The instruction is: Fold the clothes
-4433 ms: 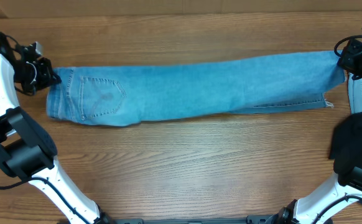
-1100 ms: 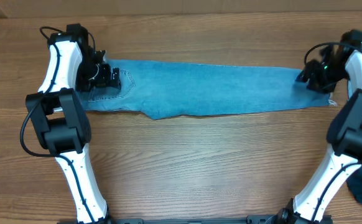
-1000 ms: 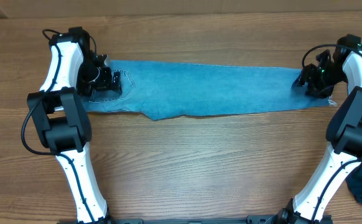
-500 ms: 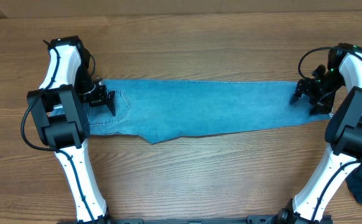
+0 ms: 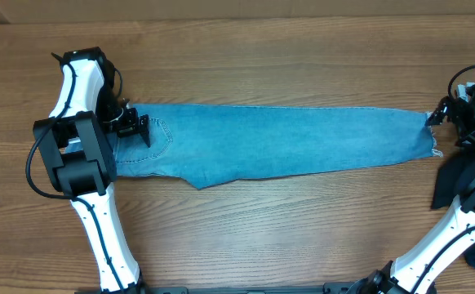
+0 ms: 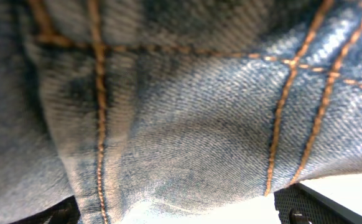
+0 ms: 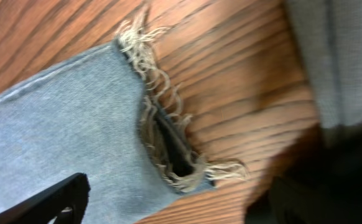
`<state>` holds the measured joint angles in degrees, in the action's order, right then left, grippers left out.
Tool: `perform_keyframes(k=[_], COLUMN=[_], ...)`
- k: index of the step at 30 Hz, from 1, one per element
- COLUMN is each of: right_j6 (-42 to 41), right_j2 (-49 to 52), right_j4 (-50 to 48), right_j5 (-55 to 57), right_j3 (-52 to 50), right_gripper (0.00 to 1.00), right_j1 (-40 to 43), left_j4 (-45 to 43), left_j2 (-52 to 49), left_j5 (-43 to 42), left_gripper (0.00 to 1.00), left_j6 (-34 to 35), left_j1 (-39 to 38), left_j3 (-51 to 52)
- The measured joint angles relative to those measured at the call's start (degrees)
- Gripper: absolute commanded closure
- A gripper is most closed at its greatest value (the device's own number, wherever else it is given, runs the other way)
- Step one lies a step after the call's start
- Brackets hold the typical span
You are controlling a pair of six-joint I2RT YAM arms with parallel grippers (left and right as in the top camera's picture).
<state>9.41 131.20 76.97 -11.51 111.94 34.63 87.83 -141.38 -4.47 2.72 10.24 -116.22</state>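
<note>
Across the far half of the wooden table [image 5: 262, 229], the jeans [image 5: 286, 139] are lying flat, their long axis running from left edge to right edge (waist left, frayed hems [image 7: 162, 143] right). At the waist the left gripper [image 5: 139, 129] is resting with jaws apart, and the right gripper [image 5: 443, 117] is gaping wide just beside the hems.

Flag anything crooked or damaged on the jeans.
The jeans lie flat, but their lower edge is uneven: a pointed flap juts out near the pocket. The hem is frayed, its layers gaping.
</note>
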Motion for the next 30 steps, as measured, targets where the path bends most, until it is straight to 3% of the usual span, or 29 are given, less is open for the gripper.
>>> perform_keyframes(k=[8,10,12,13,14,17,25,30], right_j6=[1.2,1.2,1.5,1.4,1.4,1.1,1.2,0.3], right_j2=[0.1,-0.5,-1.2,-1.4,-1.4,-1.1,-0.7,-2.1], right_j4=[-5.7,-6.8,-7.1,-7.1,-6.8,-7.3,-6.0,-0.9], right_j5=[-1.5,-1.7,-2.3,-3.5,-4.8,-7.0,-8.0,-8.3], right_j3=[-8.2,-9.4,-10.9,-11.3,-11.8,-13.0,-13.0,-7.5], right_gripper=[0.01,0.06,0.25,0.42,0.66,0.96,0.96,0.96], right_j1=[-0.7,-0.7,-0.7,-0.8,-1.2,-3.3,-5.4,-5.7], left_j4=[-0.3,-0.4,-0.4,-0.4,-0.4,-0.5,-0.7,-0.7], left_j2=[0.0,0.1,0.1,0.1,0.1,0.1,0.2,0.2], left_j5=[0.0,0.0,0.0,0.0,0.0,0.0,0.0,0.0], left_gripper=[0.0,0.0,0.0,0.0,0.0,0.0,0.0,0.0], left_j6=[0.3,0.3,0.3,0.3,0.3,0.3,0.3,0.3], left_j1=[0.0,0.0,0.0,0.0,0.0,0.0,0.0,0.0], left_j3=[0.0,0.0,0.0,0.0,0.0,0.0,0.0,0.0])
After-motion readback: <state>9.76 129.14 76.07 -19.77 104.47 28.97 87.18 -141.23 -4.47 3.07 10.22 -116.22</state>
